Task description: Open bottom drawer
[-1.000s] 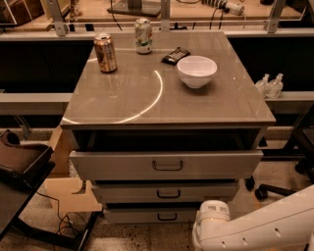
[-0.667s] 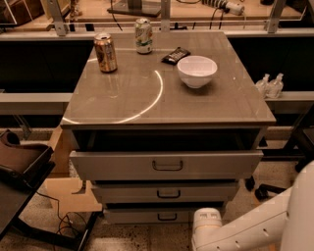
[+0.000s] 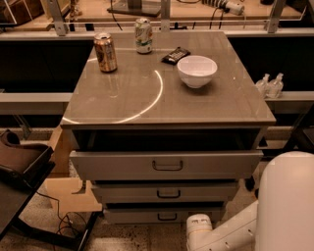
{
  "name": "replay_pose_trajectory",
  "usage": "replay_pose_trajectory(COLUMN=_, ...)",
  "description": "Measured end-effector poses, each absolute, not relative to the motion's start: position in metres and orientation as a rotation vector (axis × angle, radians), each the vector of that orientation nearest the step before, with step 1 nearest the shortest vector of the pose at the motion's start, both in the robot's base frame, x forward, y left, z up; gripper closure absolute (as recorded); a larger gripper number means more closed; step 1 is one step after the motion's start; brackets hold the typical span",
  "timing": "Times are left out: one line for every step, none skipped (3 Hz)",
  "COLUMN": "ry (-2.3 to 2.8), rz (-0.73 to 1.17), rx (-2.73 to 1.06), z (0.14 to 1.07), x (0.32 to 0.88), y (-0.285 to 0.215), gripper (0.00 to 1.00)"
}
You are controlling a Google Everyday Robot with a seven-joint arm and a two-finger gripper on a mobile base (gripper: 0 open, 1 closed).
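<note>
Showing grey bottom drawer (image 3: pixel 132 216), dark loop handle (image 3: pixel 167 216); hand unseen

Warm, dim room. Speckled floor (image 3: pixel 132 238) at 6 o'clock, a dark chair (image 3: pixel 19 164) at 8 o'clock, a wooden workbench (image 3: pixel 196 13) across 12 o'clock, a grey ledge (image 3: pixel 294 100) at 3 o'clock.

One camera only — set high before the cabinet (image 3: pixel 117 167), fairly near, tilted down over its surface (image 3: pixel 206 105), the bottom drawer (image 3: pixel 142 216) at 6 o'clock. The robot's arm (image 3: pixel 235 230) enters at 5 o'clock — the gripper out of view.
</note>
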State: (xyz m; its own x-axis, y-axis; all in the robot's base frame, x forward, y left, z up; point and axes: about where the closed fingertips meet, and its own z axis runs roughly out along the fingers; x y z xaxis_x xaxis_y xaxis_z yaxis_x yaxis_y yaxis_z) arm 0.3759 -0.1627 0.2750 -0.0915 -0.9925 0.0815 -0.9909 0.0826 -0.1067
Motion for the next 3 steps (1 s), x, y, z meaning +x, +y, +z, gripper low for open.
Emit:
replay_pose_trajectory(ry=2.263, rz=-0.091, rx=-2.099, z=0.250, x=0.382, y=-0.152, gripper=0.00)
replay_pose_trajectory(ry=2.264, rz=-0.093, rx=-2.099, z=0.250, x=0.382, y=-0.153, gripper=0.00)
replay_pose_trajectory(ry=2.264, rz=-0.069, rx=-2.102, z=0.234, x=0.387, y=-0.155, gripper=0.00)
